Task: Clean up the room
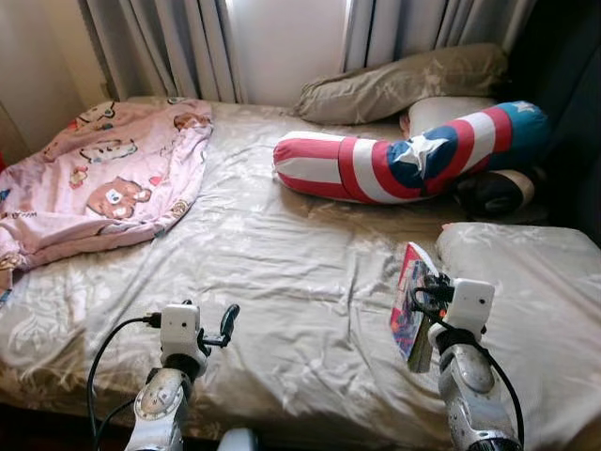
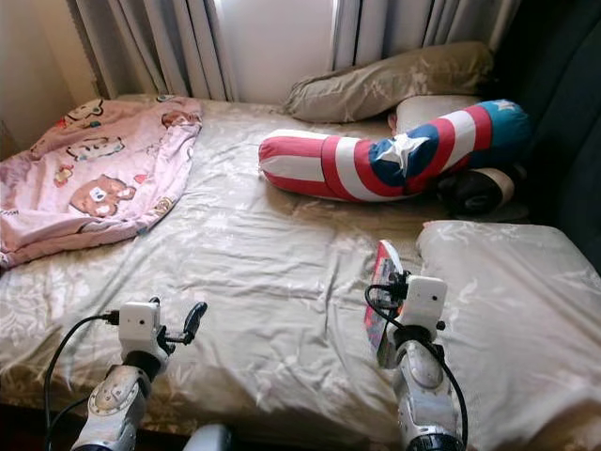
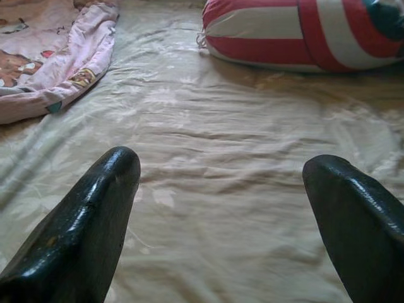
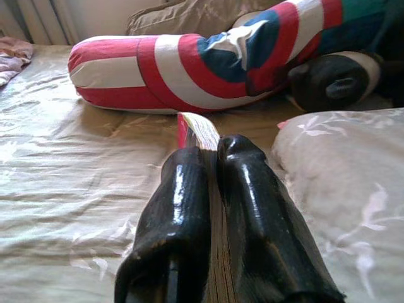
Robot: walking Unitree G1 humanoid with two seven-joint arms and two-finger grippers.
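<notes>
While over the bed (image 1: 282, 254) | right hand (image 4: 211, 158) pinching a book (image 1: 411, 301) upright, pillow (image 1: 526, 282) just beside | left hand (image 3: 221, 170) spread, holding nothing, pink blanket (image 1: 103, 178) well beyond

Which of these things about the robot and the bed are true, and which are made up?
1. The right gripper is holding a book. True.
2. The left gripper is squeezing the pink blanket. False: it is open, above bare sheet.
3. The striped star pillow lies on the bed. True.
4. The pink blanket covers the whole bed. False: it lies only at the robot's far left.
</notes>
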